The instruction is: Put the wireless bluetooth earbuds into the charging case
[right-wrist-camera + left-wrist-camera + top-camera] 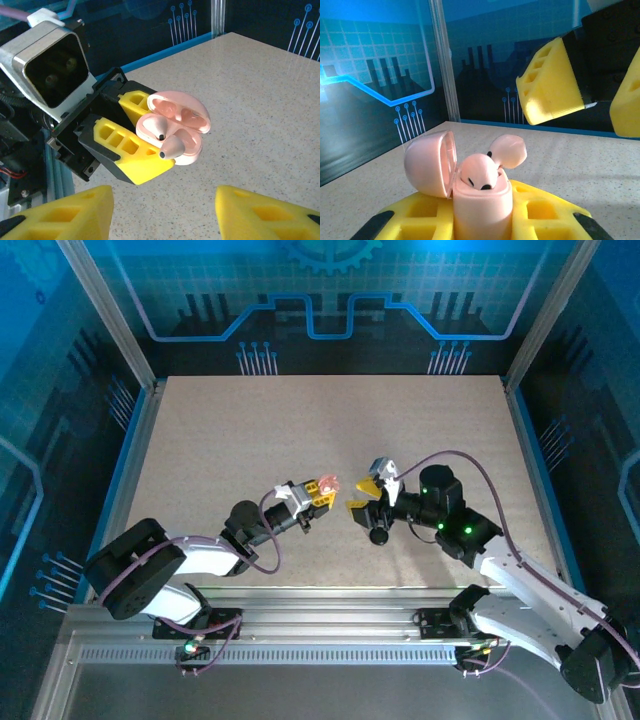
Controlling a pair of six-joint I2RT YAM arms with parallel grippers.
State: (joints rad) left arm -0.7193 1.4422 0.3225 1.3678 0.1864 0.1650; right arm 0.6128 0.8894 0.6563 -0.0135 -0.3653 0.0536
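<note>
Blue light tints the walls (60, 390); the worktop (300, 430) is evenly bright, with soft shadows; close foreground looks slightly blurred.

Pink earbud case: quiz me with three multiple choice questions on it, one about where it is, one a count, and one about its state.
1. Where is the case? A) on the metal rail B) between the left hand's fingers C) against the back wall
2. How many earbuds poke out of it? A) none B) four C) two
3. Its lid is: A) open B) shut C) missing
Answers: 1 B, the yellow fingers clamp its sides; 2 C, two pink ones stand in it; 3 A, the lid is swung back on its hinge.
</note>
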